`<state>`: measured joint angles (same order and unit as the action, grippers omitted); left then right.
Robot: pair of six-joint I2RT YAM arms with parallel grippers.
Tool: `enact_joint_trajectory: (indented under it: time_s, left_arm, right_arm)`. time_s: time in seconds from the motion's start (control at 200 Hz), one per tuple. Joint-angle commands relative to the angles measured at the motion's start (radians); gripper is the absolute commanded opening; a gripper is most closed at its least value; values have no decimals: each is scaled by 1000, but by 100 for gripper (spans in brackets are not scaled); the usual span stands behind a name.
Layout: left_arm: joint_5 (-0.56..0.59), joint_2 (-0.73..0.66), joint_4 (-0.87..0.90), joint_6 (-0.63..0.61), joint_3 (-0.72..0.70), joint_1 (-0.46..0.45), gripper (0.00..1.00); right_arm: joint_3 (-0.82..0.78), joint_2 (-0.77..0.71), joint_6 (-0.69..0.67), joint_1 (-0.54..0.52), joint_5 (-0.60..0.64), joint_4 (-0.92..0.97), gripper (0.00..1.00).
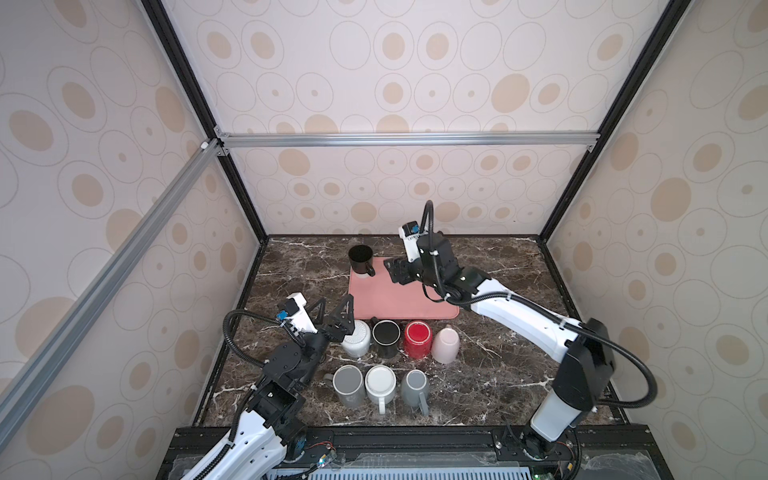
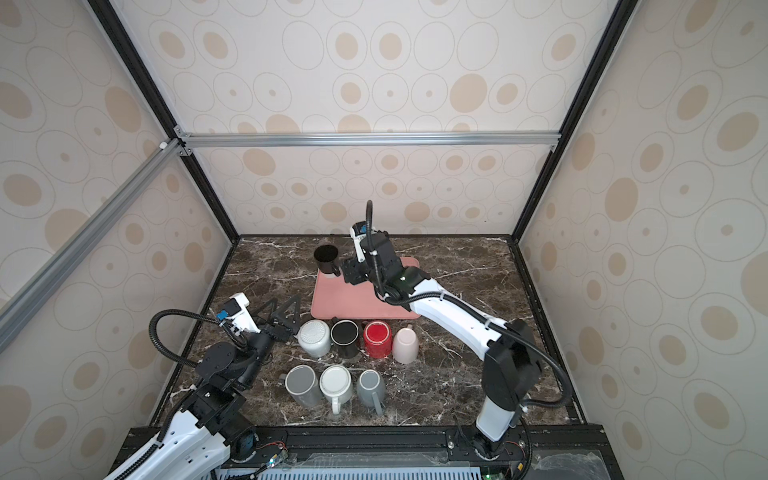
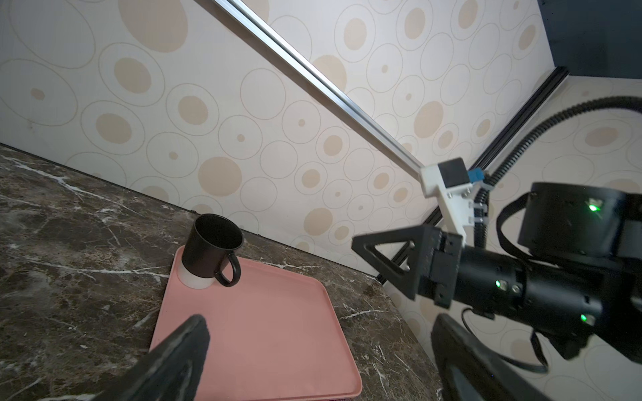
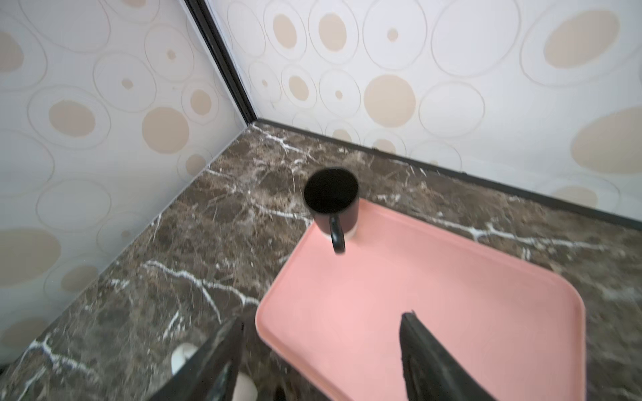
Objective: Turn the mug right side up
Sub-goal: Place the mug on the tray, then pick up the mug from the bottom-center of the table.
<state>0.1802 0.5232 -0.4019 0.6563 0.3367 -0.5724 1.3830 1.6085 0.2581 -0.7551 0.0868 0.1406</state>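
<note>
Standing right side up, the black mug sits in the 10 o'clock corner of the pink tray, reading the tray as a dial with 12 at the back wall. Its base is close against the rim and its handle points toward about 4 o'clock.

The right gripper is released, jaws apart with nothing between them, and hangs over the tray just at the mug's 3 o'clock side. That closeness is the first risk. A sideways pull-out toward 9 o'clock, or a drop in height, could catch the handle and spin the mug, tip it, or push it over the rim onto the marble table. Lifting clear before travelling looks safer.

The left gripper is also released, its jaws spread wide, just at the 10 o'clock side of a white ribbed mug. That mug stands bottom up and heads a tight row with a black mug, a red mug and a pale pink mug. Three more inverted mugs stand at 6 o'clock. With so little room between them, a wide finger coming down could nudge a neighbour. A grasp on the smooth wall could also slip partway through the flip.
</note>
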Motion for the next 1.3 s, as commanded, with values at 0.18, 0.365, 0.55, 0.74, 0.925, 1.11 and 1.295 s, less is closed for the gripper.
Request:
enact_joint_trajectory:
  time_s: [0.18,0.365,0.55,0.74,0.925,1.11,1.295]
  left_arm:
    - [-15,12,-9,-9,40,3,99]
    - [-26,25,-36,24,16,2,99]
    - [-45,61,-11,30,32,2,99]
    - [-48,54,-23,51,5,2,99]
    - [-47,53,-7,54,2,3,99]
    - [-41,46,-4,55,-3,3,99]
    - [-40,43,-2,61,-9,2,99]
  right_arm:
    - [-400,-383,99,-114,105,176,76]
    - [-513,-532,176,-240,162,342,81]
    - [-509,-535,191,-394,202,491,84]
    - [-561,-493,229,-520,242,522,84]
    - [-612,-439,244,-570,217,478,85]
    - [-618,-372,238,-606,214,420,85]
    - [-620,-310,237,-610,217,419,82]
